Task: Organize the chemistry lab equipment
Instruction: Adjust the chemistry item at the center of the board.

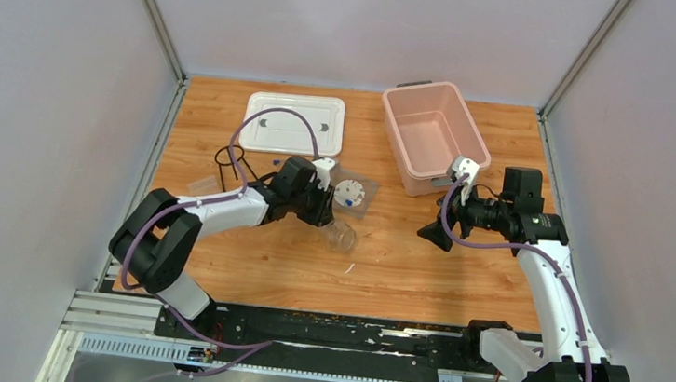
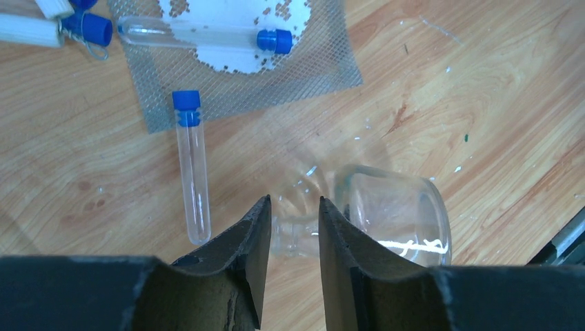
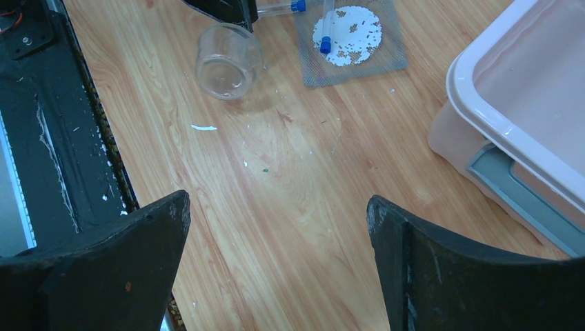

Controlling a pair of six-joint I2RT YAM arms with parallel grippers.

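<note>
Jaws, left arm: standing at a narrow slot, with clear glass showing in it. They look to straddle the neck of the flask. Whether they actually press the glass, cannot tell from these views. Flask sits on the worktop right at the fingertips and lies on its side, white print on its wall.

Jaws, right arm: spread wide with nothing between, hanging over bare wood beside the pink bin.

Just beside the left finger, one blue-capped tube lies flat, its cap end overlapping the edge of the wire gauze. A second tube lies across the gauze's white disc. Farther back: white lid to the left, bin to the right, black wire tripod near the lid's front-left corner.

Judgement, step in hand: take up the flask.

Notes for doing it well:
- Glass is smooth and thin, so seat the jaws well down the neck, not on the lip alone, and close gently until firm.
- Lift straight up before any sideways travel, or the loose tube alongside may be swept and roll.
- Keep the flask level in carry.
- Right arm is well apart. Leave it parked so paths toward the bin do not cross.
</note>
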